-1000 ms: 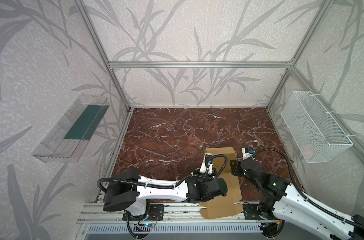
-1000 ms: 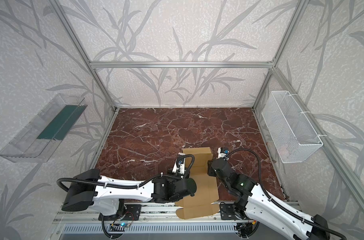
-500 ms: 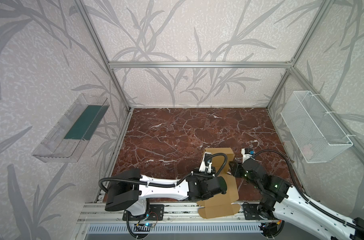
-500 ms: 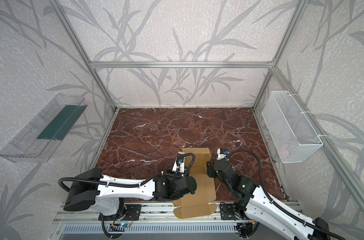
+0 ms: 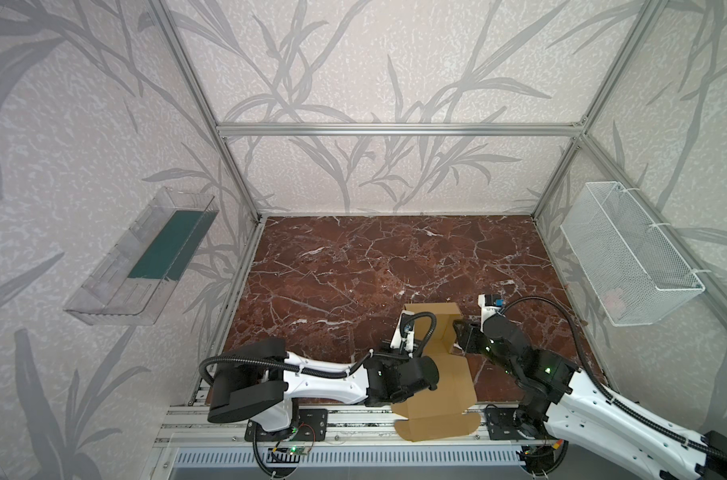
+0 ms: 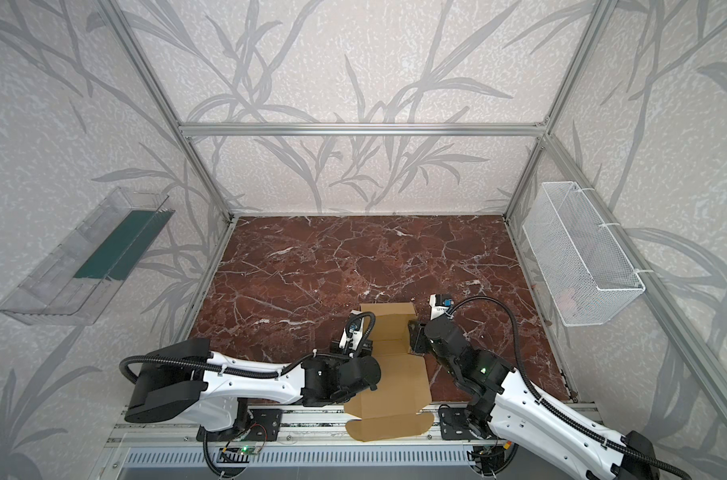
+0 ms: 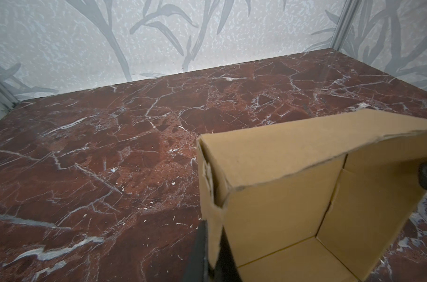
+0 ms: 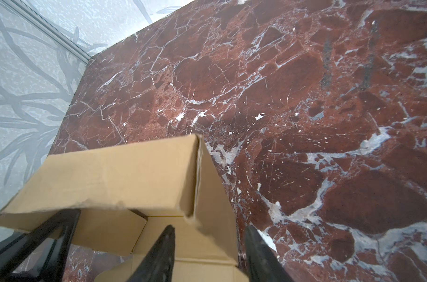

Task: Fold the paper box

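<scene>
**Item:** paper box (image 5: 449,374) (image 6: 395,382), plain tan cardboard, partly erected.
**Condition:** The far wall stands with its upper flap tipped inward. Both side walls are raised. The lid panel lies flat and unfolded.
**Location:** The box is on the marble tabletop (image 5: 353,270), hard against the front rail (image 5: 353,419). The lid panel overhangs that rail in both top views.
**Change:** Compared with a second ago, the whole box sits slightly closer to the front rail, and its far wall has drawn back with it. The arms keep much the same posture.

**Item:** left gripper (image 7: 212,249).
**State:** It is clamped tight on the box's side wall (image 7: 214,219), with the thin card pinched between its black fingers (image 7: 200,244). It is on the side of the box away from the rail's right end.

**Item:** right gripper (image 8: 210,229).
**State:** The fingers (image 8: 163,249) are spread apart and straddle the opposite side wall (image 8: 212,195), just beyond the rail. Neither finger is clearly pressing the card, and nothing is held.
</scene>
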Controlling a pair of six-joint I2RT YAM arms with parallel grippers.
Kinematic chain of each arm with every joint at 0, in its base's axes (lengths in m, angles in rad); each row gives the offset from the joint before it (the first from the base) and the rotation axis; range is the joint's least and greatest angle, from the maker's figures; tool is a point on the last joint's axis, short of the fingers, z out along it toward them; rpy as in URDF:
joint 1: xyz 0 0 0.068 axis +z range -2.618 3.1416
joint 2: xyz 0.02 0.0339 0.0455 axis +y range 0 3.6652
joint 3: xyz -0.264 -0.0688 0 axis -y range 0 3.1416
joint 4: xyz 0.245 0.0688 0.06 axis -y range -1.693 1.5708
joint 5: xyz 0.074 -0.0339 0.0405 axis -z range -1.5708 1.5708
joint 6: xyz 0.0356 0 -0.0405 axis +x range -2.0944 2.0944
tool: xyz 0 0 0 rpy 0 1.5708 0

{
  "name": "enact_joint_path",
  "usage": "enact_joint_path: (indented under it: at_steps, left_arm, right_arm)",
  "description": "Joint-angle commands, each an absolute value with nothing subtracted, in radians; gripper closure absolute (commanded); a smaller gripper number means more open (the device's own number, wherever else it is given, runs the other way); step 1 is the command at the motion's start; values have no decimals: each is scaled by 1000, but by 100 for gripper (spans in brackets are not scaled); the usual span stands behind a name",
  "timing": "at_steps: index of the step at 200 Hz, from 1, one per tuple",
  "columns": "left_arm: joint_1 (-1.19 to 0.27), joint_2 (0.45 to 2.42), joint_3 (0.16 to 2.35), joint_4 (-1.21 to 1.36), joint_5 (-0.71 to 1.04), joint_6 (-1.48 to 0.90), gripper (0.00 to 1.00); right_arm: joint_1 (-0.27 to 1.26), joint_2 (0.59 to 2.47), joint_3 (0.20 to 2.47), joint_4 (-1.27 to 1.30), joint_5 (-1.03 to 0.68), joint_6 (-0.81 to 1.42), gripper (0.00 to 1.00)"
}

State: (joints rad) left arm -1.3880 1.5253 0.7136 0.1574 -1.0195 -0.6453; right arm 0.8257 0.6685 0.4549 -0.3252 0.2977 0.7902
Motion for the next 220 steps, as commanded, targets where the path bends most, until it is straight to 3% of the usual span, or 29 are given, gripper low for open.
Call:
enact_joint_path:
  at_steps: [1,131,168,220]
  left_arm:
    - [-1387,1491,671,334,-1000,-598,100]
    - [-1313,1485,603,348,-842,-608,100]
    - [-1305,1485,588,344,-812,-639,91]
    - [-1301,1481,560,354,-764,-663,69]
  right_arm:
    - [822,650,445,-296,302,771,51]
    - [822,559,454,-356,251,763,44]
    - [822,598,420,-307,221,769,44]
    - [823,618,400,-275,205,777,43]
